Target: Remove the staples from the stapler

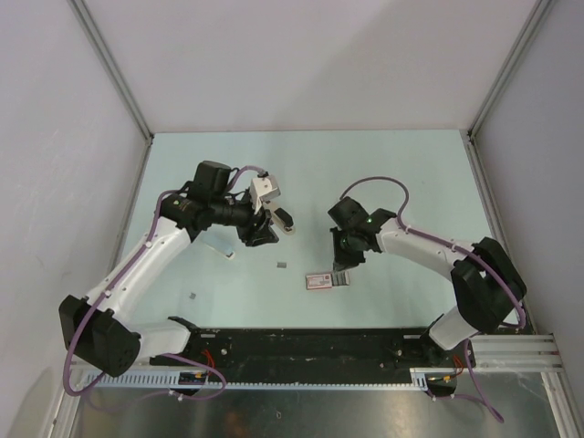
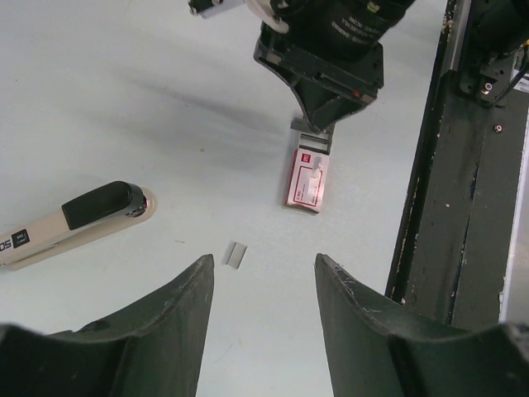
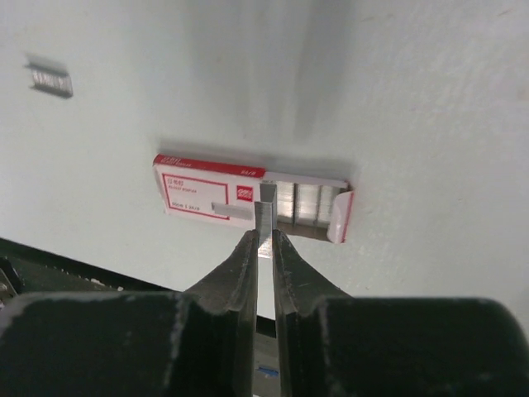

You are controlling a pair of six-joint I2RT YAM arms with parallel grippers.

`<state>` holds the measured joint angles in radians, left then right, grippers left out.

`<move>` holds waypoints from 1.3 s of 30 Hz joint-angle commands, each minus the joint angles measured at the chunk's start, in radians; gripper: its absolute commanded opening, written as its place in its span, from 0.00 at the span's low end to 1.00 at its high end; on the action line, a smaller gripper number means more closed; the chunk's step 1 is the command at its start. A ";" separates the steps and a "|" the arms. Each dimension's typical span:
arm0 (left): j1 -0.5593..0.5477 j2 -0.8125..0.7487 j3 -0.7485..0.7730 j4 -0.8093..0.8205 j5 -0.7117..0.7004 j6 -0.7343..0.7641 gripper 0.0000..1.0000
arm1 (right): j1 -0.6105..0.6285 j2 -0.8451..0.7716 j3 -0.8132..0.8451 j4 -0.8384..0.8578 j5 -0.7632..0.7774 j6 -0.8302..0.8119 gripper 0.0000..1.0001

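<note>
Right gripper (image 3: 264,241): fingers pinched on a thin staple strip (image 3: 264,217), seen edge-on at the open end of the pink-and-white box (image 3: 211,192). More staple rows are visible inside that end. Contact between strip and box cannot be told.

Left gripper (image 2: 263,273): fingers (image 2: 182,306) spread, nothing held.

A loose staple strip (image 2: 236,254) is seen flat on the table (image 2: 124,83) just ahead of the left fingers.

Stapler (image 2: 74,219) is laid on the table beyond that, black end toward the loose strip, apart from both grippers and the box.
</note>
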<state>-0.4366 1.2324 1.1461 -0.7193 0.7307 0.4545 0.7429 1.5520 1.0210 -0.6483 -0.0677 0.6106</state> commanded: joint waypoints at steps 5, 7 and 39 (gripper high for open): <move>-0.005 -0.032 -0.003 0.010 0.001 0.025 0.57 | -0.089 0.032 0.134 -0.113 0.254 -0.094 0.13; -0.006 -0.030 -0.003 0.009 0.003 0.025 0.57 | -0.084 0.074 0.157 -0.142 0.348 -0.104 0.13; -0.005 -0.050 0.001 0.009 -0.019 0.032 0.57 | 0.053 0.364 0.297 -0.204 0.528 -0.093 0.42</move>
<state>-0.4366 1.2182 1.1458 -0.7197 0.7094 0.4572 0.7967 1.9591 1.2999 -0.9058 0.5846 0.5152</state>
